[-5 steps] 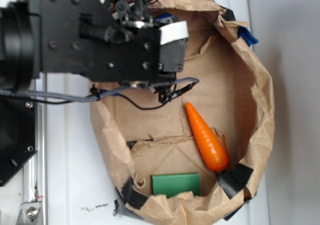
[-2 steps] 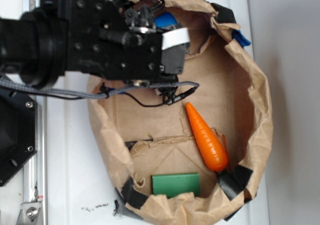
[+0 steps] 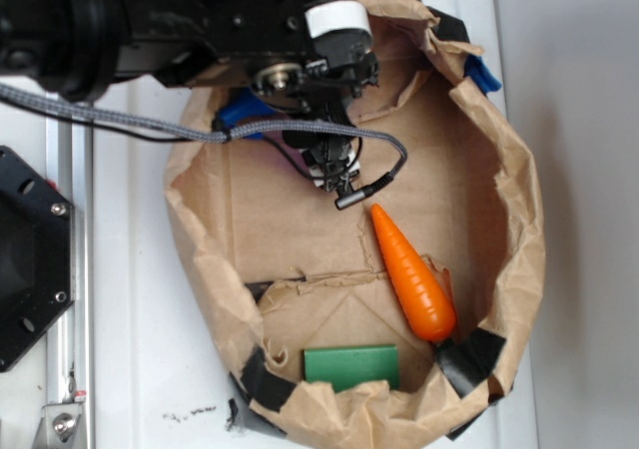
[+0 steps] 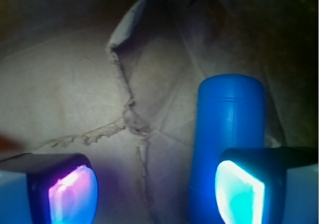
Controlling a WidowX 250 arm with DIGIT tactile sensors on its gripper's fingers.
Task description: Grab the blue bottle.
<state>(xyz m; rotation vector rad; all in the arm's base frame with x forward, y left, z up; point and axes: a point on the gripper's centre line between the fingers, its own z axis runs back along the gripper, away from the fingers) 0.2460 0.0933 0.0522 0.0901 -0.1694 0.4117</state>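
The blue bottle [image 4: 227, 119] lies on the brown paper floor of the bag, its blunt end pointing away in the wrist view. My gripper [image 4: 154, 196] is open and low over the floor. The bottle runs beside and partly under the right pad [image 4: 239, 194], and the left pad [image 4: 72, 196] stands well apart from it. In the exterior view, a bit of the blue bottle [image 3: 245, 115] shows under the black arm at the bag's upper left. The arm hides the gripper [image 3: 310, 105] fingers there.
The crumpled brown paper bag [image 3: 519, 200] walls everything in. An orange toy carrot [image 3: 412, 276] lies right of centre and a green block [image 3: 351, 366] at the near rim. Blue tape [image 3: 486, 73] and black tape [image 3: 469, 359] sit on the rim. A grey cable [image 3: 369, 175] hangs below the wrist.
The arm has swung up and back in the exterior view and turned at the wrist. Part of the blue bottle now shows beside it at the bag's upper left.
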